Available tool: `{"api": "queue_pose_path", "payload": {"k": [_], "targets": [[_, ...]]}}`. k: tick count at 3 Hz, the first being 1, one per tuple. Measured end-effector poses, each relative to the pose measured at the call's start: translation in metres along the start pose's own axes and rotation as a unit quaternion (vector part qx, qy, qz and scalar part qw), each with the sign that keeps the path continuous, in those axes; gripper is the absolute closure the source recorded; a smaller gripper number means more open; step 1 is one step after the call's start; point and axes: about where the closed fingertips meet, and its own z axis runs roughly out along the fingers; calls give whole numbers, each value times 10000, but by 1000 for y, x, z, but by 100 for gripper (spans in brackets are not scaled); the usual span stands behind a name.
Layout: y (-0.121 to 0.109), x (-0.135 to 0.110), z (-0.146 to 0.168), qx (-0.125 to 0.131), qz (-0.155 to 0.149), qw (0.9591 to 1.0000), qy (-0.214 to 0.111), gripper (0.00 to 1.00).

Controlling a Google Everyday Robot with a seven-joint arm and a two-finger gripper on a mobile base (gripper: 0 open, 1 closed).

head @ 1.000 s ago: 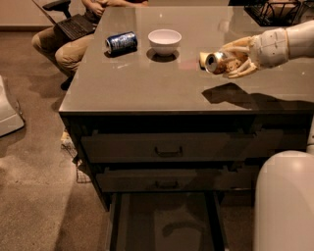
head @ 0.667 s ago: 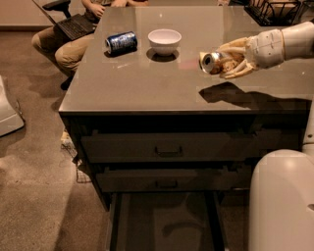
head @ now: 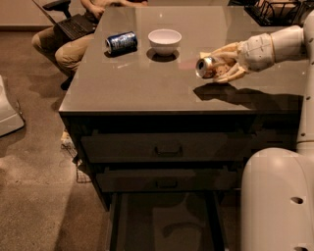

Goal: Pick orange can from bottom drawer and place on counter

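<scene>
A person (head: pixel 73 44) sits at the far left with a dark laptop (head: pixel 73 27) on their lap. The counter (head: pixel 142 83) is a big flat top, smooth and shiny, grey-brown in color. On its left part a blue can (head: pixel 121 42) lies on its side. Just right of it stands a small round white bowl (head: pixel 165 40).

Under the counter are dark drawers. The bottom drawer (head: pixel 162 223) is pulled out. It is a wide, shallow, dark tray.

Farther right is the orange can (head: pixel 205 67). It is up in the air above the right part of the counter, not touching it. Its dark shadow lies on the counter below. The can is tipped over sideways, so its long side runs left to right. One round silver end faces left and a bit toward the camera. Its body is shiny and brownish-orange, but most of it is hidden.

The gripper (head: pixel 213 67) is opening around the orange can, with pale fingers (head: pixel 226 49) above and below it. The white arm (head: pixel 274 46) reaches in from the right. A dark wire basket (head: pixel 274 11) sits at the far right corner of the counter. The robot's smooth, round white body (head: pixel 277 201) fills the bottom right.
</scene>
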Motion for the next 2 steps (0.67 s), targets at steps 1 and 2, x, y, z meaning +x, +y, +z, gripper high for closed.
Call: {"api": "queue_pose_path", "payload": {"k": [1,2], "targets": [[3,4,11,-129,68,9999,15,50],[3,4,12,-176,61,9998,33,27]]}}
